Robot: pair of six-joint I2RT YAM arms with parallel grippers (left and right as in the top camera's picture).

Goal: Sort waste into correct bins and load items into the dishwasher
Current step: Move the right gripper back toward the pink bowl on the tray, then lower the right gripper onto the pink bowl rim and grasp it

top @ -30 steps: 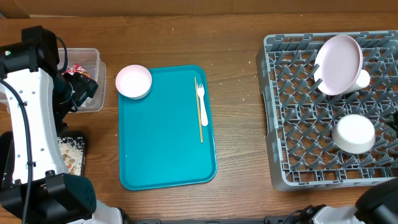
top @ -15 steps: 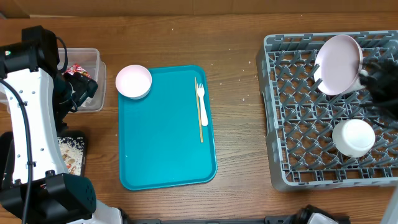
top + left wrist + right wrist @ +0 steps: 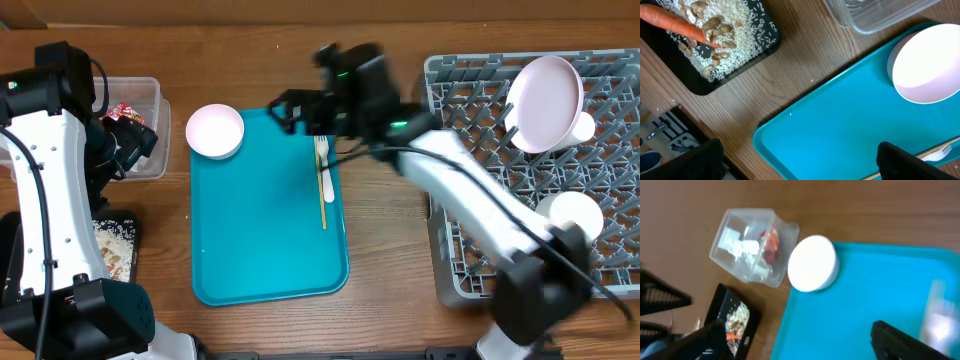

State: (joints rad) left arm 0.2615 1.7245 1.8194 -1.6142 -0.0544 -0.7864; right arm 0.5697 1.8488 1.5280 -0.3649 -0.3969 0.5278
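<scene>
My right gripper [image 3: 290, 112] hovers open and empty over the far end of the teal tray [image 3: 260, 240], near the pale fork [image 3: 323, 165] and a small white bowl [image 3: 215, 130]. In the right wrist view its jaws [image 3: 800, 340] stand wide over the teal surface, with the bowl [image 3: 811, 262] ahead. My left gripper [image 3: 128, 145] is open and empty at the left, beside the clear tub [image 3: 140, 100], which holds napkins and a red wrapper [image 3: 771, 245]. The black tray [image 3: 715, 45] carries rice and a carrot [image 3: 675, 22]. The grey rack [image 3: 450, 65] holds the plate [image 3: 545, 100], a cup [image 3: 583, 127] and a bowl [image 3: 578, 213].
My right arm stretches diagonally from the near right across the rack's left side to the teal tray. My left arm's white links stand along the table's left edge above the black tray [image 3: 118, 248]. Bare wood lies between the teal tray and the rack.
My right arm has swung from the rack leftward to over the teal tray, and its jaws have opened. The bowl stays in the rack. My left arm has not moved.
</scene>
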